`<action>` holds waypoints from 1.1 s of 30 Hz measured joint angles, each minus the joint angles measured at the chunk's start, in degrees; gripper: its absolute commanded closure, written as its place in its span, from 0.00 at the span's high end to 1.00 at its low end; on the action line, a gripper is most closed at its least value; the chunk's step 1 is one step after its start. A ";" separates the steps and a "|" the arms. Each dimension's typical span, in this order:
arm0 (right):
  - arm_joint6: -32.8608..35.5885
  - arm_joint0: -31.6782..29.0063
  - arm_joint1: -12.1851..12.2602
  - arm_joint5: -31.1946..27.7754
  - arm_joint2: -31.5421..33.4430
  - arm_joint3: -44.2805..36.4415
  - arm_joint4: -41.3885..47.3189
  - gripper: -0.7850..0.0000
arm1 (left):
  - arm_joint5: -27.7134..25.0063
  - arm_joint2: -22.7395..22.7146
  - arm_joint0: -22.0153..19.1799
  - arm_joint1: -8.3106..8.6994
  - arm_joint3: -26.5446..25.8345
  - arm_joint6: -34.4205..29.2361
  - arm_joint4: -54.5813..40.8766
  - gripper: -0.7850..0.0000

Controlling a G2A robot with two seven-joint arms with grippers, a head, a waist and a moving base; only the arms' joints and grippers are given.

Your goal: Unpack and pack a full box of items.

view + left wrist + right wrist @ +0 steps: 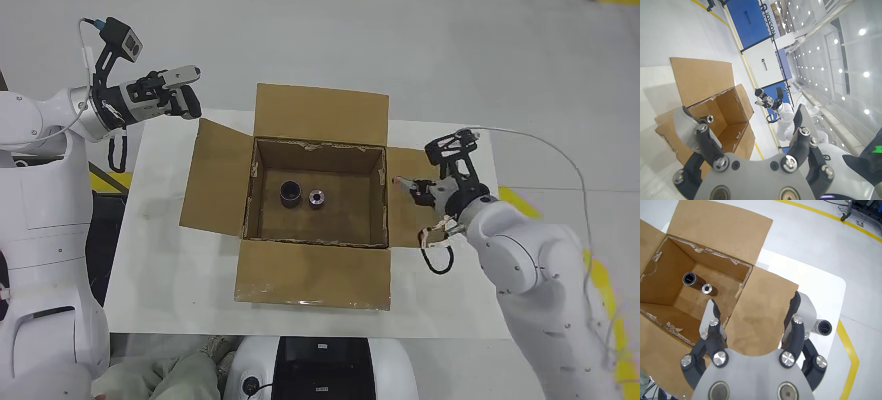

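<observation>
Box [312, 275] holding two cylinders [291, 192], right gripper [753, 298] spread over its flap [761, 321]

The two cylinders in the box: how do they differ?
The darker cylinder has a black-rimmed top with a wide bore; the silver cylinder a bright flat top with a small hole. The darker cylinder looks wider than the silver one. Both stand upright on the box floor.
</observation>
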 measured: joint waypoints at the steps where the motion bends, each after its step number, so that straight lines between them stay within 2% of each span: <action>1: 0.00 0.48 -0.07 -0.25 -0.57 0.17 0.10 0.86 | 0.00 0.00 0.00 0.00 0.00 0.00 0.00 1.00; 12: 0.84 5.67 -0.73 -5.18 -6.09 4.43 1.22 0.91 | 0.00 0.00 0.00 0.00 0.00 0.00 0.00 1.00; 18: -0.49 5.22 -0.56 -7.22 -4.02 6.51 4.67 0.93 | 0.00 0.00 0.00 0.00 0.00 0.00 0.00 1.00; 33: -0.47 5.22 -0.56 -7.19 -4.04 6.49 4.61 0.93 | 0.00 0.00 0.00 0.00 0.00 0.00 0.00 1.00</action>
